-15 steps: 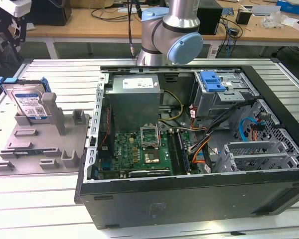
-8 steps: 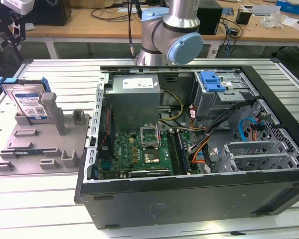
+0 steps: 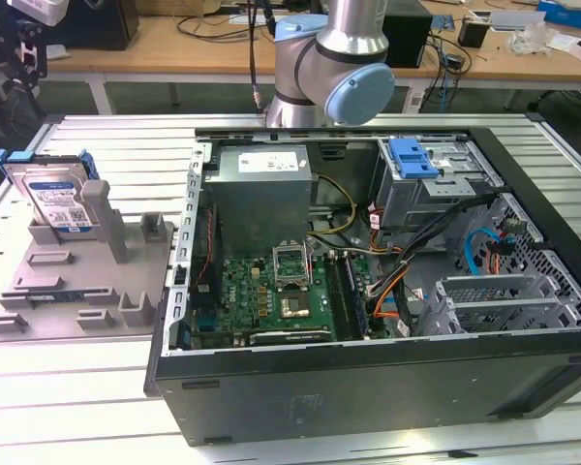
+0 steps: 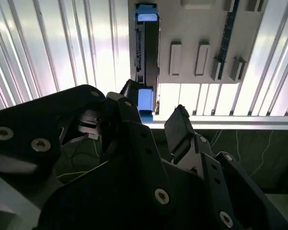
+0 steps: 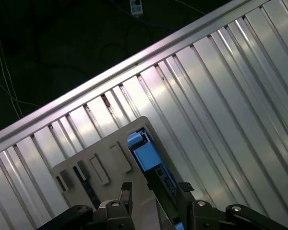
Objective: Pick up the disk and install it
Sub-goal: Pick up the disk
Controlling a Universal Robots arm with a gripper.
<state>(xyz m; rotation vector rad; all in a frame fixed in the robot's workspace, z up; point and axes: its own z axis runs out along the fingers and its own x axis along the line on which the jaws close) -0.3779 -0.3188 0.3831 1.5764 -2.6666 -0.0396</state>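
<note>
The disk (image 3: 56,199) stands on edge in a slot at the back of a grey holder (image 3: 77,291), at the exterior view's left; its label and blue frame face the camera. In both wrist views I look down on the disk edge-on (image 4: 146,48) (image 5: 151,163), with the blue frame tabs at its ends. My gripper (image 4: 156,112) (image 5: 153,191) hangs above it, open, its dark fingers (image 4: 180,122) standing either side of the disk's line and apart from it. Nothing is held.
An open computer case (image 3: 368,378) lies at the exterior view's middle and right, with a grey power supply (image 3: 261,189), a motherboard (image 3: 281,291) and a drive cage with a blue tab (image 3: 412,157). The arm's base (image 3: 329,68) rises behind it. The table top (image 3: 97,417) is ribbed aluminium.
</note>
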